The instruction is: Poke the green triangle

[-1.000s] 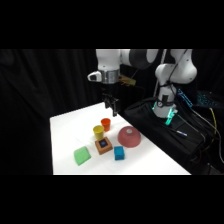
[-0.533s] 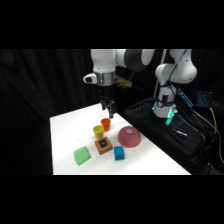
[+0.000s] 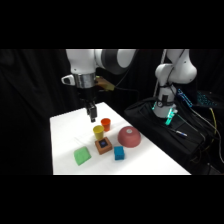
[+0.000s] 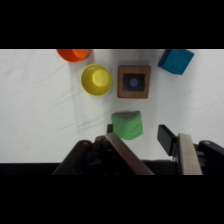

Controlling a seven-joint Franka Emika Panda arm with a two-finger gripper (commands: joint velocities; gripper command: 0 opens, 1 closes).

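Near the table's front left edge lies the green triangle [image 3: 82,156], beside the brown block [image 3: 103,145]. Above the cups, the gripper [image 3: 93,118] hangs with fingers [image 4: 167,137] spread wide, apparently not yet lowered to poke.

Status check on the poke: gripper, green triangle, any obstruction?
Gripper open, high above table. Green triangle untouched, near front edge. Yellow cup and brown block sit off to the side; descent looks clear.
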